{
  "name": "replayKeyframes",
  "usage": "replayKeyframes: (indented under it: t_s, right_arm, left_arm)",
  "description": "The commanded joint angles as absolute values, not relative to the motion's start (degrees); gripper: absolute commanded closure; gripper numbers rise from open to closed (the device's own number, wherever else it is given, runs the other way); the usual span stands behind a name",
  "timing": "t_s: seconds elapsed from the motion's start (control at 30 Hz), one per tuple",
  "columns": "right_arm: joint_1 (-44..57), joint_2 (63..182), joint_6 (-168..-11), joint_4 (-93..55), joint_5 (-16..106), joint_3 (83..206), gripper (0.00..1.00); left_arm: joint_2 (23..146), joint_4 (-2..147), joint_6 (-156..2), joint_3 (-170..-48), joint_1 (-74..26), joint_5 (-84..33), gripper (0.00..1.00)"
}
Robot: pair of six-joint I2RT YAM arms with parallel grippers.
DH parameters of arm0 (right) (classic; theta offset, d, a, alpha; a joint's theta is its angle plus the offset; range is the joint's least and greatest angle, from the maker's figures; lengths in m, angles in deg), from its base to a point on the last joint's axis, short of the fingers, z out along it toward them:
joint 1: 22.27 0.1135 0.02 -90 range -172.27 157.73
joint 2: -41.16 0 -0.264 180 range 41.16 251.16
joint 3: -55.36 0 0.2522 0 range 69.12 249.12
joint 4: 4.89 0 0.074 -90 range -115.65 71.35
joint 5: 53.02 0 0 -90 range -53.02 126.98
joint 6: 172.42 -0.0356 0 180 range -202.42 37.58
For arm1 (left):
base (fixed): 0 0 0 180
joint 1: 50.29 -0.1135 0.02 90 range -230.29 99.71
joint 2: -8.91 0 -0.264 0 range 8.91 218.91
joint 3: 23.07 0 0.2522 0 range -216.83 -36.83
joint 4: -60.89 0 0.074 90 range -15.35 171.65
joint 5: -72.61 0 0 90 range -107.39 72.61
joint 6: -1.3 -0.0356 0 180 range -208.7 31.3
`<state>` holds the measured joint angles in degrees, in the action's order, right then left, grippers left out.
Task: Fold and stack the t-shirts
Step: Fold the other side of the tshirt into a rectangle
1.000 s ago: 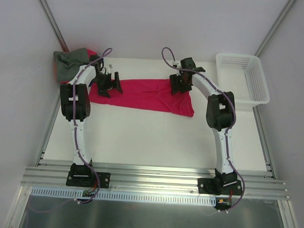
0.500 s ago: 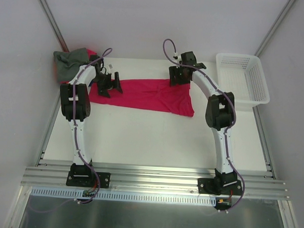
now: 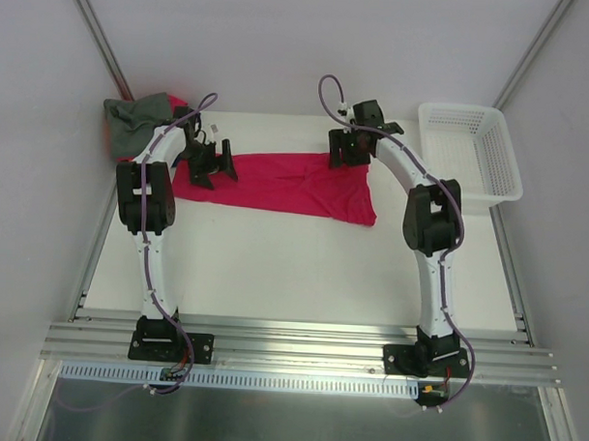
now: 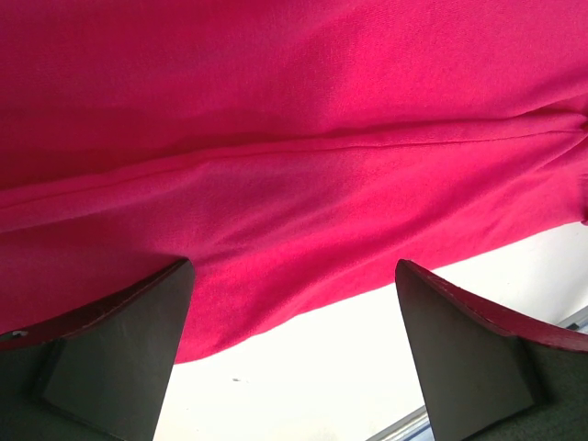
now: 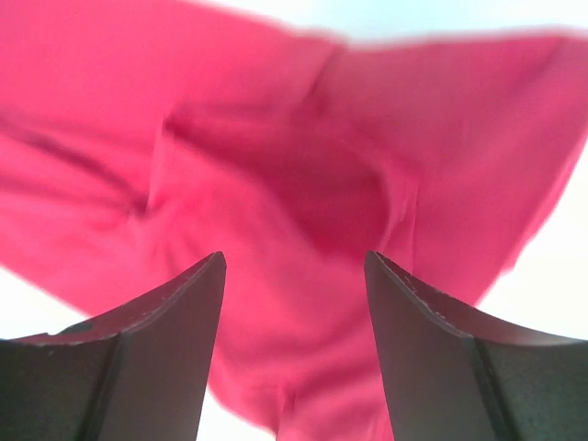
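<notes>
Watching a crimson-red soft cloth t-shirt [image 3: 276, 186] lying spread as a wide band across the far part of the white table [image 3: 302, 269]. Hovering over its left end with the left gripper [image 3: 211, 169], jaws released wide, gripping nothing. Hanging over its far right edge with the right gripper [image 3: 343, 151], jaws likewise parted, cloth only beneath. Noting a crumpled grey-green cloth shirt [image 3: 136, 116] sitting in the far left corner and a white plastic lattice basket [image 3: 460, 110] standing at the far right, apart from the red shirt.

I get bright, even light with faint shadows; the crimson t-shirt [image 5: 303, 184] looks blurred in my right wrist view
</notes>
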<state>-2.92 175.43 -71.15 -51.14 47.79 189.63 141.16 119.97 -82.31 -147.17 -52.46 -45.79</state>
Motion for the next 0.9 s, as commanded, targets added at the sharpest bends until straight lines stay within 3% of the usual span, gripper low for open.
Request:
replayKeyframes:
  t_s: [0.0, 0.27, 0.87]
  right_arm:
    - [-2.67, 164.92, -72.66, -52.75, 50.16, 186.64, 0.34]
    - [-1.62, 160.51, -73.36, -53.37, 50.43, 182.41, 0.34]
    - [-0.39, 173.69, -74.51, -53.81, 50.34, 186.1, 0.33]
  left_arm:
    - [137.32, 121.67, -83.17, -146.87, -51.87, -45.6, 0.07]
    - [137.14, 121.67, -82.29, -147.31, -52.4, -46.66, 0.06]
    - [135.91, 121.67, -82.82, -145.64, -52.66, -45.43, 0.06]
